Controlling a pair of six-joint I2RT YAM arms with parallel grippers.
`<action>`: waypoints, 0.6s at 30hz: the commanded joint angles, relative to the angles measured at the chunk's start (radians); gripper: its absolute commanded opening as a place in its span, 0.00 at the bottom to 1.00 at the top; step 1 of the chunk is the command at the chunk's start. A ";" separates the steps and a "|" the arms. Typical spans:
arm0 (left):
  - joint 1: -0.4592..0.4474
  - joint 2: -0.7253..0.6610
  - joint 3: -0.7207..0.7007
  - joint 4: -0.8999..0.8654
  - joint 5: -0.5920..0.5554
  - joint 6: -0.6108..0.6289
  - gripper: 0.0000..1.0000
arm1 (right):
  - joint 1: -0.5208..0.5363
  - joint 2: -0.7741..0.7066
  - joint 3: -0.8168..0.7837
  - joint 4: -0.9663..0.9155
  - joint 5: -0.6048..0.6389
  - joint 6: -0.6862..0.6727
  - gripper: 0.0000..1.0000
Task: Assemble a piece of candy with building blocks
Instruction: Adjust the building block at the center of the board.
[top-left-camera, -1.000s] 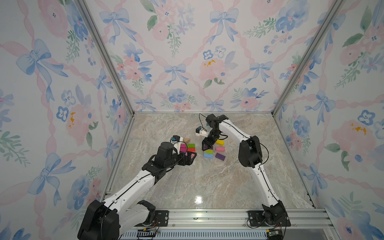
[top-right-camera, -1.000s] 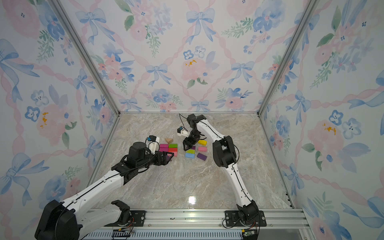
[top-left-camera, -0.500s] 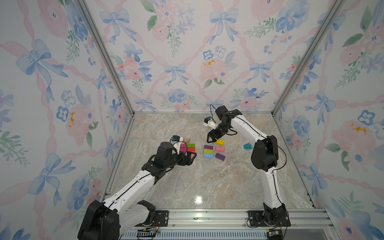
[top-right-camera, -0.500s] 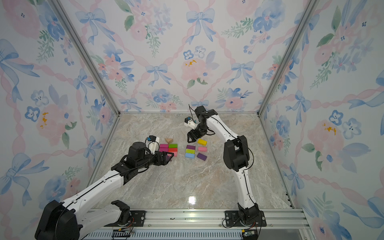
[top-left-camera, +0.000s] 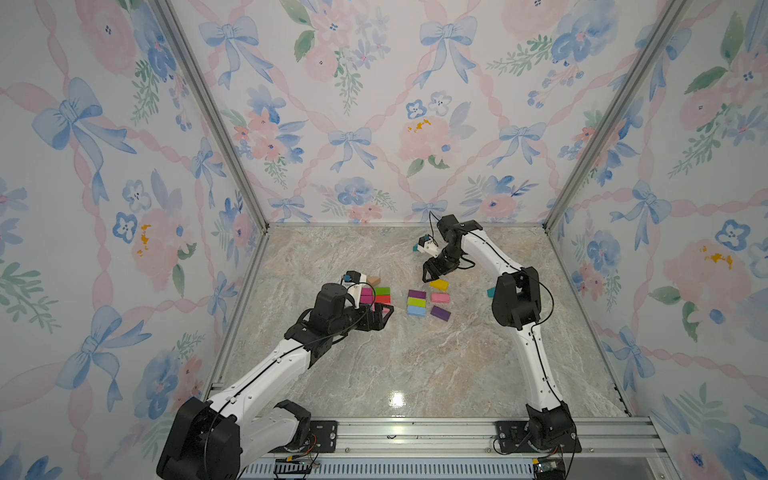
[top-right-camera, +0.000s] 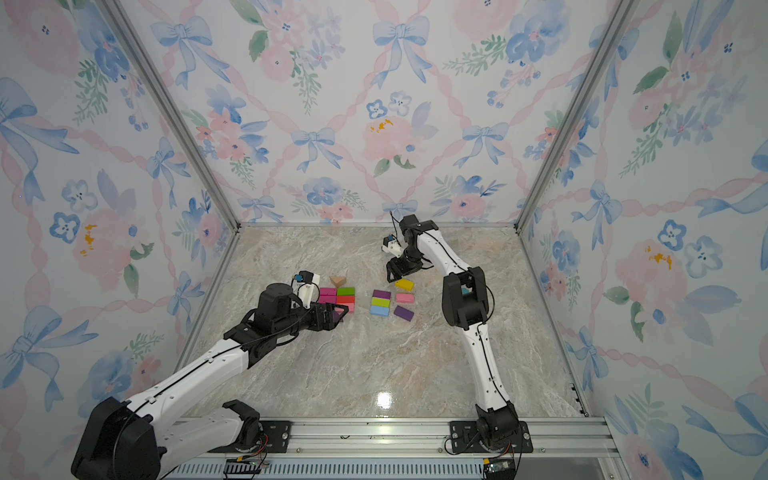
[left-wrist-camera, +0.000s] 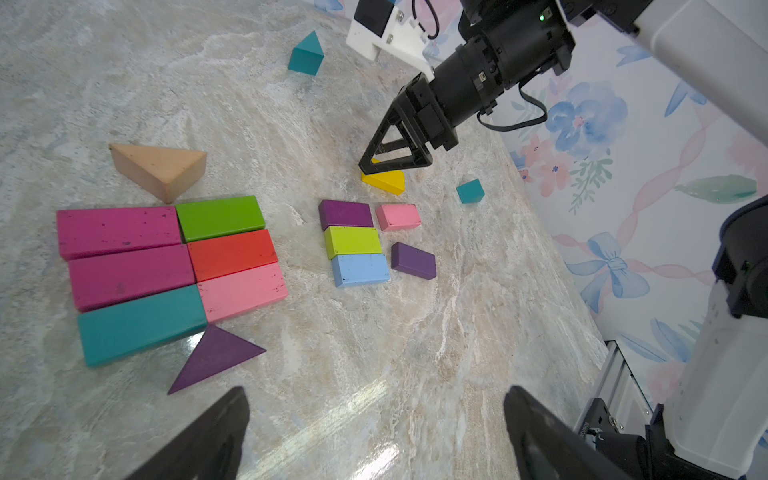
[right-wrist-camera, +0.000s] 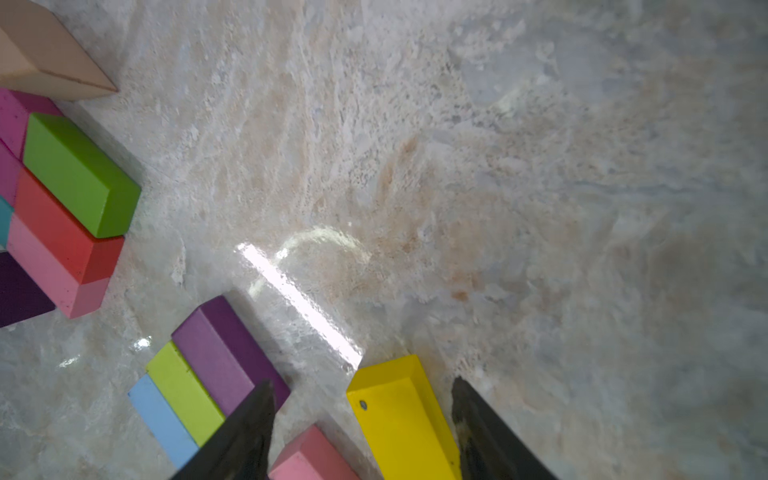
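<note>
The building blocks lie on the marble floor. A flat slab of magenta, teal, green, red and pink bricks (left-wrist-camera: 174, 257) has a tan prism (left-wrist-camera: 160, 168) and a purple prism (left-wrist-camera: 212, 357) at its sides. Beside it sit a purple, lime and blue column (left-wrist-camera: 353, 241), a pink brick (left-wrist-camera: 398, 216) and a loose purple brick (left-wrist-camera: 413, 259). My right gripper (right-wrist-camera: 362, 386) is open, low over the yellow brick (right-wrist-camera: 399, 419), one finger on either side of it; in a top view the right gripper (top-left-camera: 432, 276) stands behind the small bricks. My left gripper (left-wrist-camera: 376, 399) is open and empty by the purple prism.
A teal prism (left-wrist-camera: 306, 56) stands alone toward the back wall. A small teal block (left-wrist-camera: 470, 191) lies to the right of the yellow brick, partly behind the right arm's elbow (top-left-camera: 515, 299) in a top view. Floral walls close off three sides.
My right gripper has shifted from above the purple-lime-blue column back and right to the yellow brick, and its elbow swung right. The left arm has not moved.
</note>
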 joint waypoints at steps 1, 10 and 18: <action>0.006 0.014 0.023 0.023 0.003 -0.004 0.98 | 0.007 0.038 0.051 -0.060 -0.006 -0.009 0.65; 0.006 0.017 0.010 0.032 0.005 -0.003 0.98 | 0.020 0.026 -0.010 -0.070 -0.024 -0.042 0.59; 0.008 0.002 -0.002 0.038 0.008 -0.005 0.98 | 0.031 -0.016 -0.097 -0.057 -0.018 -0.054 0.53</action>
